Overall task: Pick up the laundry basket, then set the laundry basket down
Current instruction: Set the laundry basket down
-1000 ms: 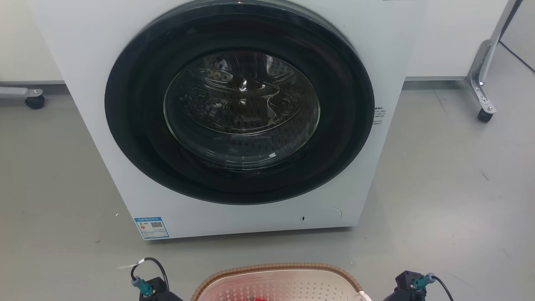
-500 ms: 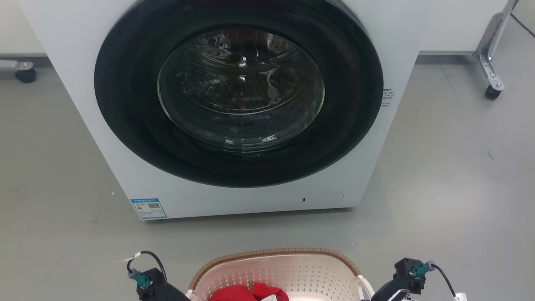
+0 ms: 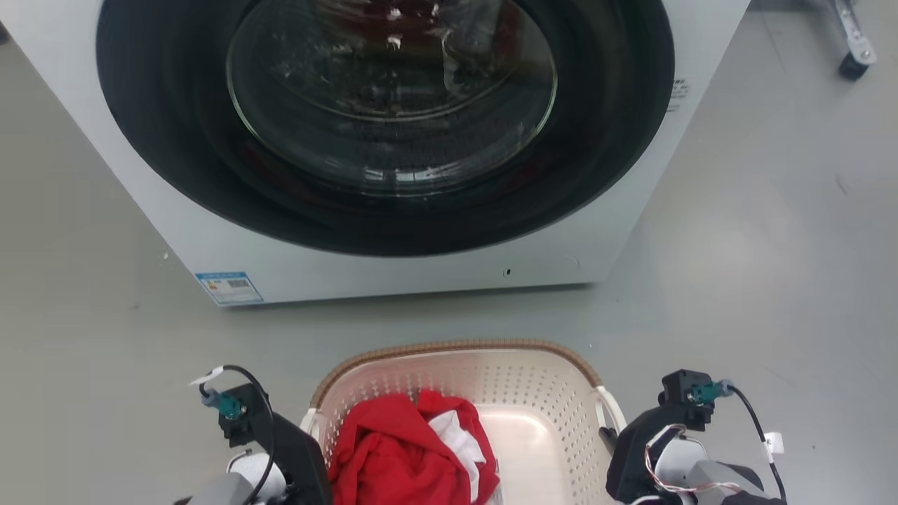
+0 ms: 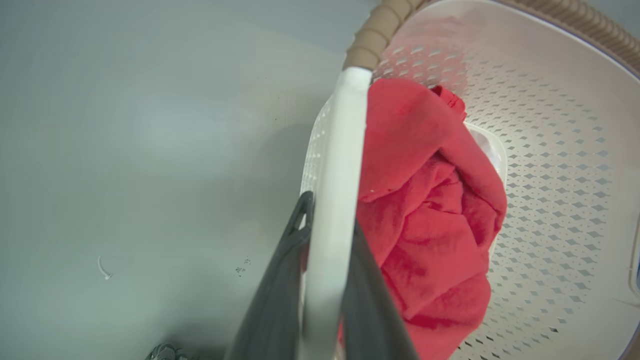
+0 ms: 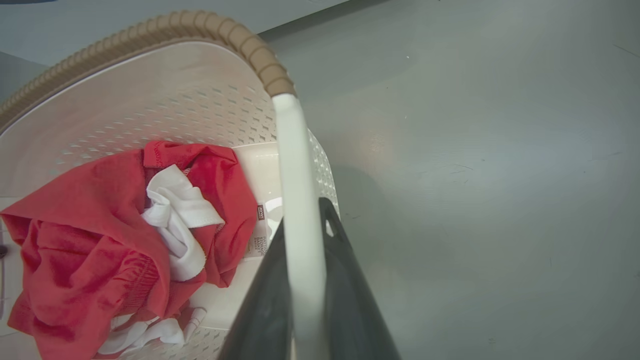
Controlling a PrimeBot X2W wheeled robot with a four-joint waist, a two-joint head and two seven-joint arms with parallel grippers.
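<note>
Laundry basket (image 3: 456,346) handles (image 4: 335,175) clamped between left fingers (image 4: 275,290), right fingers (image 5: 347,295).

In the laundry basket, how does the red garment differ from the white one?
The red garment is far bulkier than the white garment, which shows as narrow folds. The red garment lies outermost and heaped; the white garment is tucked into it, peeking out between its folds. Both are crumpled and lie together toward the robot's left side of the laundry basket, leaving its glossy bottom bare on the right.
</note>
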